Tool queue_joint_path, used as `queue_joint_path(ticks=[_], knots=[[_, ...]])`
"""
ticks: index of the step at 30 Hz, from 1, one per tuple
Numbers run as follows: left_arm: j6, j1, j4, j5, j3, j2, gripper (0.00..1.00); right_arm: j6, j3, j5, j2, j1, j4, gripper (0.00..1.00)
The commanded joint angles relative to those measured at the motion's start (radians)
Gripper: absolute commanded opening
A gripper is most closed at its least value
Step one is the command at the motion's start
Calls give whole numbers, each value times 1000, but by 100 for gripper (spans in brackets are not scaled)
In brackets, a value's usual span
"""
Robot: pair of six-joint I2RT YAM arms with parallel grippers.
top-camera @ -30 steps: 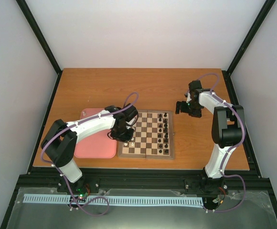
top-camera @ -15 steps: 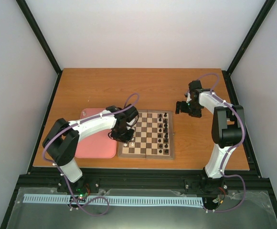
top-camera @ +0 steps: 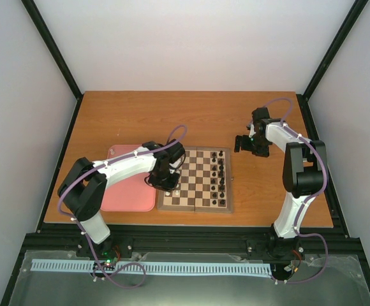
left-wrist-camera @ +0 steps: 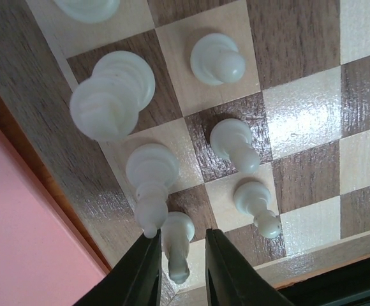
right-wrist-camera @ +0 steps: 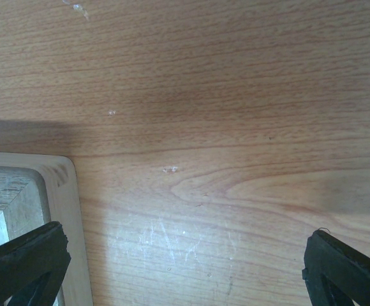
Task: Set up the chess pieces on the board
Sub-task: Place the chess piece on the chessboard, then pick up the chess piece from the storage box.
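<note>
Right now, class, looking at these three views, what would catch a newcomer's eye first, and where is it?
The left arm's jaws straddle one small white piece at the board's left edge, with other white pieces standing on squares beside it. Black pieces line the board's right side, a pink tray lies just left of it, and the right arm's jaws gape over bare table by the board's corner.

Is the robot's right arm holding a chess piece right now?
No, the right arm's jaws stand wide apart over the orange-brown wooden table, with only tabletop showing between them.
</note>
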Motion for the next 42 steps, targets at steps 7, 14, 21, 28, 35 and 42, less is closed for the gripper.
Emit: queue_joint_path(ticks=[7, 14, 21, 28, 35, 42], knots=[[34, -11, -90, 8, 94, -76, 26, -5, -4, -1, -23, -8, 12, 100], [46, -1, -195, -126, 181, -171, 58, -1, -2, -8, -22, -9, 16, 100], [-7, 267, -156, -161, 207, -151, 68, 2, -5, -10, -27, -8, 17, 100], [-85, 543, -140, -253, 236, -69, 57, -1, -1, -11, -33, -8, 11, 100], [-86, 695, -79, -193, 131, 7, 50, -1, 0, -11, -25, -9, 12, 100], [-81, 719, -30, -187, 100, 62, 48, -2, 10, -9, -9, -8, 8, 100]])
